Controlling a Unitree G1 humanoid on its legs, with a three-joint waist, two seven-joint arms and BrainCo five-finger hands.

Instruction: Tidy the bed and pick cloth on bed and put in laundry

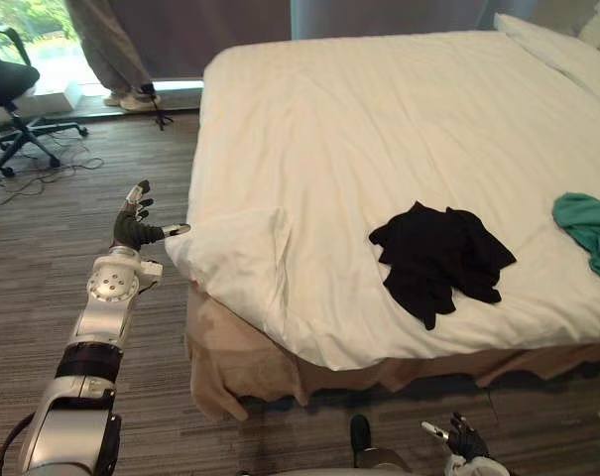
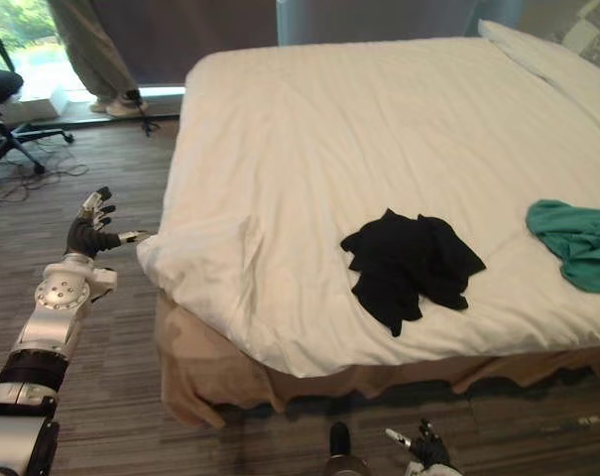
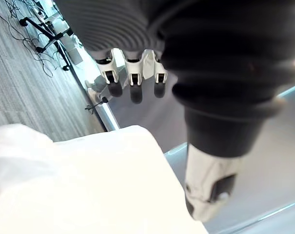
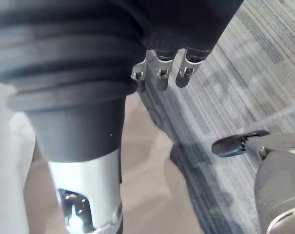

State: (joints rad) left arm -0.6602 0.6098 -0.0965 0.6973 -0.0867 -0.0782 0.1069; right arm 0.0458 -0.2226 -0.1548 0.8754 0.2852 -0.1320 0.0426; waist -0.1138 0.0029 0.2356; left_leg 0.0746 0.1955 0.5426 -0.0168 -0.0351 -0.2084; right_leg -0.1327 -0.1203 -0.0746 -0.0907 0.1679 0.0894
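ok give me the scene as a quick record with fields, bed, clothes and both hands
bed: white duvet spread out, near left corner bunched
black cloth: crumpled on the duvet near the foot edge
green cloth: on the duvet at the right side
left robot hand: open, beside the bunched corner, thumb towards it
right robot hand: open, low by the bed's foot, holding nothing
task state: neither cloth picked up yet

One bed (image 1: 379, 119), one black cloth (image 1: 440, 258), one green cloth (image 1: 589, 230), one office chair (image 1: 4, 89).
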